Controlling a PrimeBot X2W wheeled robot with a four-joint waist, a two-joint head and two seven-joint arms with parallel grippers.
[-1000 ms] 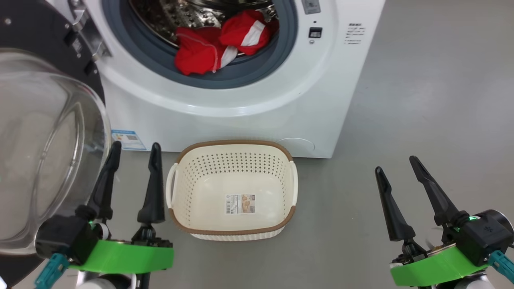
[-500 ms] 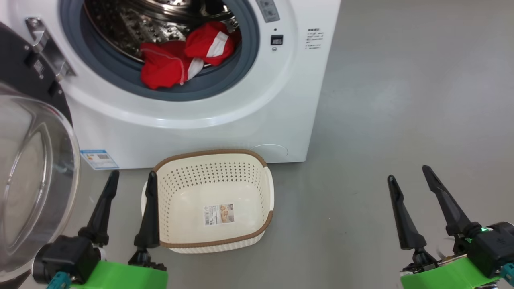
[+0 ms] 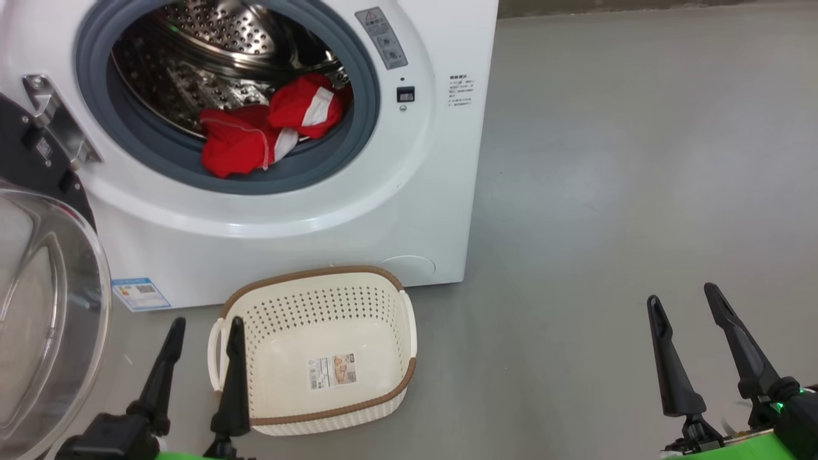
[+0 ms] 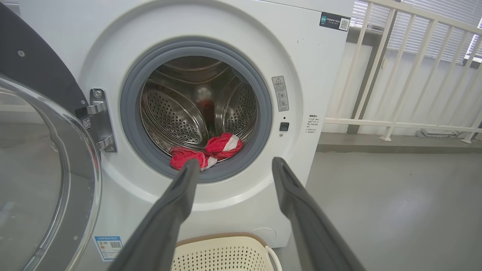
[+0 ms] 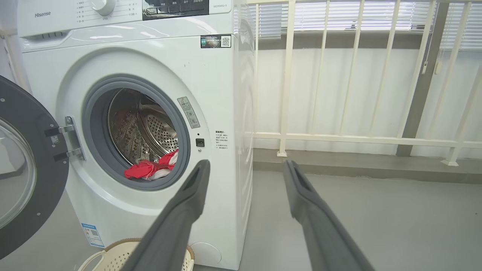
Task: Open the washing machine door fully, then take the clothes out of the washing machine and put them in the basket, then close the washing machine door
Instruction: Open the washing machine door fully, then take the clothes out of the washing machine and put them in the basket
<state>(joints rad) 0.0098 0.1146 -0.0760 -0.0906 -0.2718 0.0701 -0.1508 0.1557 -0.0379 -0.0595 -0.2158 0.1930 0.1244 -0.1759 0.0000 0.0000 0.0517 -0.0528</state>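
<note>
Since the washing machine door [image 3: 45,300] stood swung wide on its hinge at the robot's left, the opening step was judged complete. Unloading was in hand but not begun. The clothes [image 3: 255,134], two red garments with white trim, lay bunched at the front lip of the steel drum [image 3: 211,38], against the grey gasket [image 3: 358,128]. The basket [image 3: 319,273] stood empty on the floor, just before the washing machine [image 3: 409,191]. The left gripper [image 3: 207,322] hung beside the basket's left handle, jaws spread and empty. The right gripper [image 3: 681,295], likewise spread and empty, hung well apart to the right. The next move would call for a reach up into the drum to pinch a raised fold.
</note>
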